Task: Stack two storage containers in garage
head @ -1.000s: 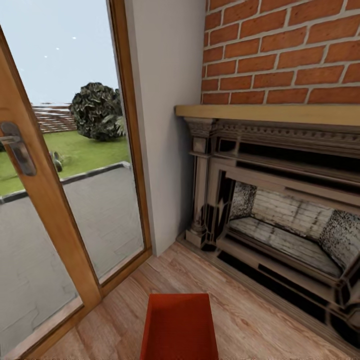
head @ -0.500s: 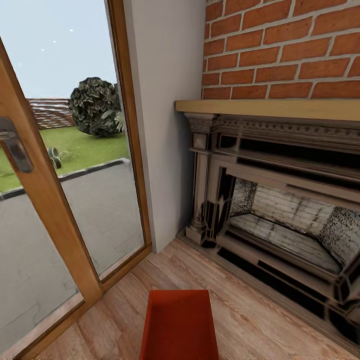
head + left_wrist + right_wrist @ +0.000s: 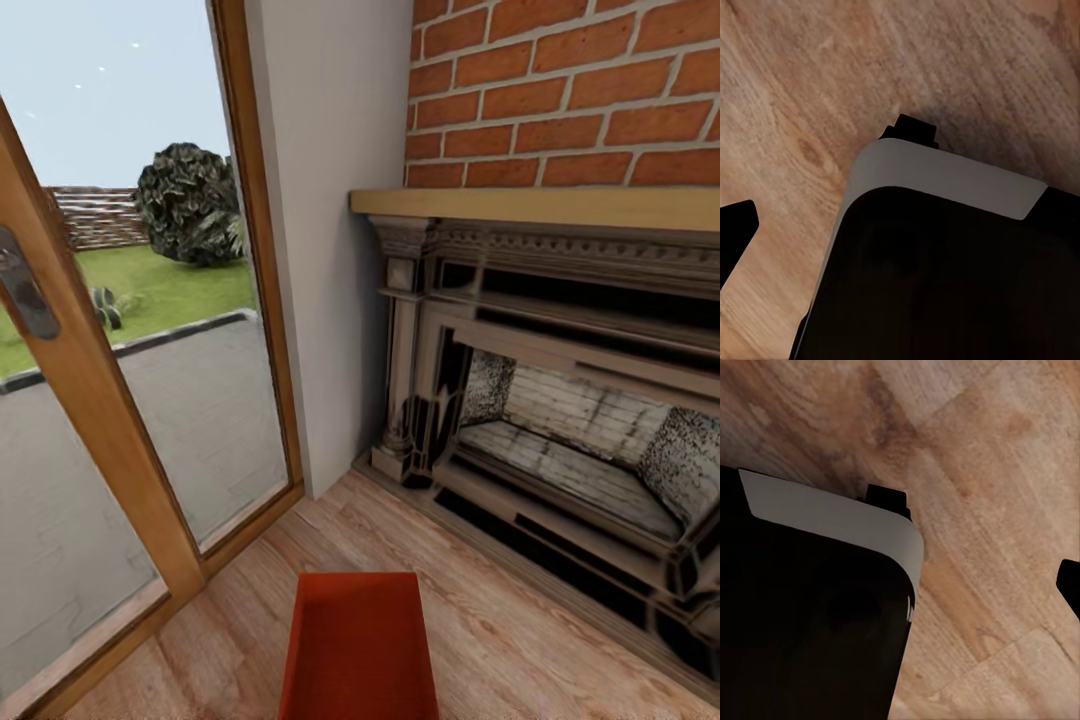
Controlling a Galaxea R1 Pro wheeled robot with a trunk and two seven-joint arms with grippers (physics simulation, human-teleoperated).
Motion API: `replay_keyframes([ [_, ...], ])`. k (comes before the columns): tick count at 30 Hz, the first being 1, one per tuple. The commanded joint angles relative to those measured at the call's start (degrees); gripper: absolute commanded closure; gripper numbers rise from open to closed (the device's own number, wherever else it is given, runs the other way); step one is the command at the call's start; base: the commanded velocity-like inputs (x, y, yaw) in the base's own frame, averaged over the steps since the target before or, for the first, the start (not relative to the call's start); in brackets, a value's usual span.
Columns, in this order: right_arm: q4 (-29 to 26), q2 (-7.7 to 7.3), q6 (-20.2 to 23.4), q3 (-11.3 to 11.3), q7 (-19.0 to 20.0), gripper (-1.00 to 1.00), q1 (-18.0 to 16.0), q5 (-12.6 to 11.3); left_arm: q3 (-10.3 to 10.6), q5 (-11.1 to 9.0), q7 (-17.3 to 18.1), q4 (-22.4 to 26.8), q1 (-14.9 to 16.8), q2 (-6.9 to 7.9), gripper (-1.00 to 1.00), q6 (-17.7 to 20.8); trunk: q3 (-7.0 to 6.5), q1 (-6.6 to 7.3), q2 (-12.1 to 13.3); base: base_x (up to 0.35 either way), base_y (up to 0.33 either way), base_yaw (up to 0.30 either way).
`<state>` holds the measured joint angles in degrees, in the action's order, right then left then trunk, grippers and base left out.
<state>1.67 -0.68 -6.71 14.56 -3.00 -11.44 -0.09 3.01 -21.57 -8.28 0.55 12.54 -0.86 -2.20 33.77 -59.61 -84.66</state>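
Observation:
One red-orange storage container (image 3: 358,650) stands open-top on the living room's light wood-plank floor (image 3: 500,640), at the bottom middle of the head view and cut off by its lower edge. It is empty inside. In the left wrist view, a black fingertip (image 3: 735,232) of my left gripper shows far out at the frame's edge over bare planks. A black fingertip (image 3: 1069,585) of my right gripper likewise sits at the edge of the right wrist view. Both fingertips are far from the middle, so the jaws stand apart, holding nothing.
A dark fireplace surround (image 3: 560,400) under a red brick wall (image 3: 560,90) fills the right side. A wood-framed glass door (image 3: 110,420) to a patio is at left, with a pale wall strip (image 3: 330,250) between. My own black, grey-edged base (image 3: 945,262) shows under both wrists.
The whole head picture has shifted slightly, so the camera moved; the container's far rim sits a little higher in the frame. Nothing was taken hold of or let go.

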Motion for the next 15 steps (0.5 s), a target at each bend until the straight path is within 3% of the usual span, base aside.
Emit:
replay_keyframes([
  [1, 0.18, 0.00, -0.32, 0.31, -0.17, -1.00, -0.07, 0.00, 0.33, -0.40, -0.17, -0.03, 0.03, -0.02, -1.00, -0.17, 0.14, 0.00, -0.03, 0.000, 0.000, 0.000],
  [15, 0.18, 0.01, -0.33, 0.31, -0.17, -1.00, -0.07, 0.00, 0.33, -0.40, -0.16, -0.03, 0.02, -0.02, -1.00, -0.17, 1.41, 0.00, -0.03, 0.000, 0.000, 0.000],
])
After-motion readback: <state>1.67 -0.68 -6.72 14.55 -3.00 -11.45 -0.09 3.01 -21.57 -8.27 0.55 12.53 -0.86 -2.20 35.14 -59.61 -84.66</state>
